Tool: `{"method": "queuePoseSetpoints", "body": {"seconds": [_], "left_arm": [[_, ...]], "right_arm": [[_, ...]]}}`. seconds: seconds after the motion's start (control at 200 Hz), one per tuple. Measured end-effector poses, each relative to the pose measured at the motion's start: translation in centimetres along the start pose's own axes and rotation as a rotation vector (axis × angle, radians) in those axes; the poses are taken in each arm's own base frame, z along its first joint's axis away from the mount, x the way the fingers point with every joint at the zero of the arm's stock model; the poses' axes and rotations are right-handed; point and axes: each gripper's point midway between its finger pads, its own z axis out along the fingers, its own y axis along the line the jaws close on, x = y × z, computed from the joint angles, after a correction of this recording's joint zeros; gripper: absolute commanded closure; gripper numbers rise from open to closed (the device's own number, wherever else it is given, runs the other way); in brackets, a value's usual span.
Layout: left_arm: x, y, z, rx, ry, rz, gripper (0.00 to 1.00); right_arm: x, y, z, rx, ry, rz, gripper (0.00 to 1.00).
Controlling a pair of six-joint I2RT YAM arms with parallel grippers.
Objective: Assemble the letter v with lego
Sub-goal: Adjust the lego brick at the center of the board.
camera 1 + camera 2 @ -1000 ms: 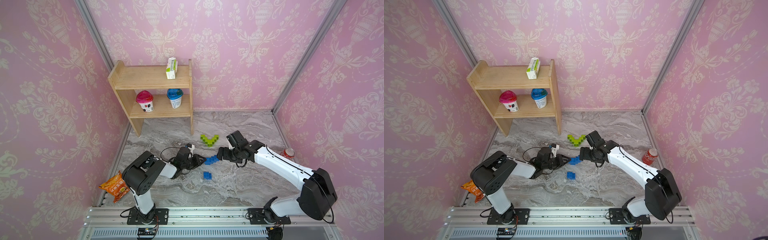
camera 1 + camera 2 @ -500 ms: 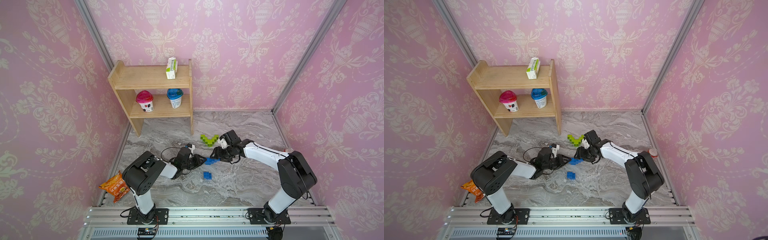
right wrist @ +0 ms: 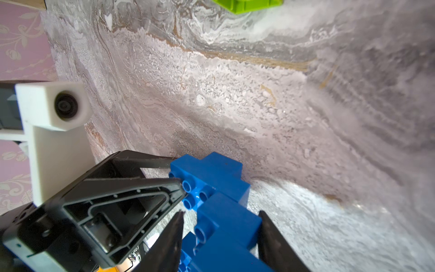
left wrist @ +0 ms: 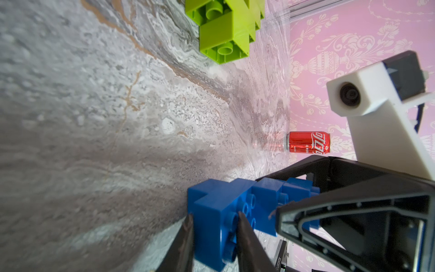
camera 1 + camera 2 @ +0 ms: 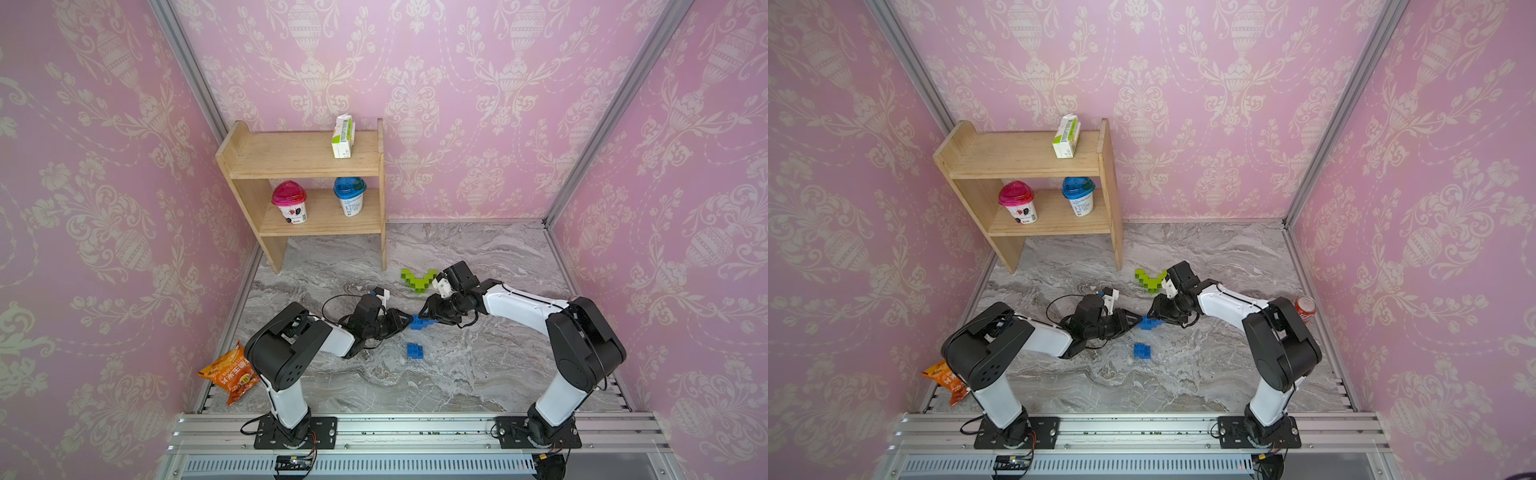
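A stepped chain of blue lego (image 5: 419, 322) (image 5: 1149, 323) lies mid-table between my two grippers. My left gripper (image 5: 404, 323) (image 4: 214, 217) is shut on the chain's end brick (image 4: 211, 205), one finger on each side. From the opposite side, my right gripper (image 5: 429, 318) (image 3: 221, 215) straddles the chain's other end (image 3: 226, 223). Its jaws are open, with a gap still showing beside the studs. A loose blue brick (image 5: 414, 350) (image 5: 1141, 350) lies nearer the front. A lime-green lego V (image 5: 417, 280) (image 5: 1151, 278) lies flat behind the grippers.
A wooden shelf (image 5: 307, 158) at the back left carries two cups (image 5: 289, 201) (image 5: 350, 195) and a carton (image 5: 343, 137). A chip bag (image 5: 230, 372) lies at the front left edge. A red soda can (image 5: 1305, 307) (image 4: 308, 142) stands by the right wall.
My right gripper has come in towards the left onto the blue chain, and its jaws have narrowed around it. The left gripper has kept its hold in place.
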Motion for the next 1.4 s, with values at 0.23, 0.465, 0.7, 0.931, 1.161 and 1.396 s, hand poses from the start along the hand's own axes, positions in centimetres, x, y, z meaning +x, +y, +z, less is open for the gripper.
{"method": "queuePoseSetpoints", "body": {"seconds": [0.23,0.465,0.7,0.931,1.161,1.396], "left_arm": [[0.0,0.1,0.1,-0.001,0.000,-0.003,0.67],[0.0,0.1,0.2,0.003,-0.002,-0.006,0.66],[0.0,0.2,0.2,0.007,-0.004,-0.013,0.66],[-0.1,0.1,0.2,0.012,-0.007,-0.012,0.66],[-0.1,0.1,0.3,0.014,-0.008,-0.013,0.66],[-0.1,0.1,0.3,0.015,-0.008,-0.014,0.66]], "right_arm": [[0.0,0.0,0.1,-0.003,0.002,0.007,0.48],[0.2,-0.2,0.2,-0.003,0.001,0.010,0.39],[0.2,-0.9,0.3,-0.001,0.000,0.025,0.39],[0.4,-1.4,0.3,0.012,0.002,0.028,0.33],[0.3,-1.2,0.1,0.009,-0.003,0.024,0.28],[-0.1,-0.7,-2.4,0.067,-0.048,-0.029,0.16]]}}
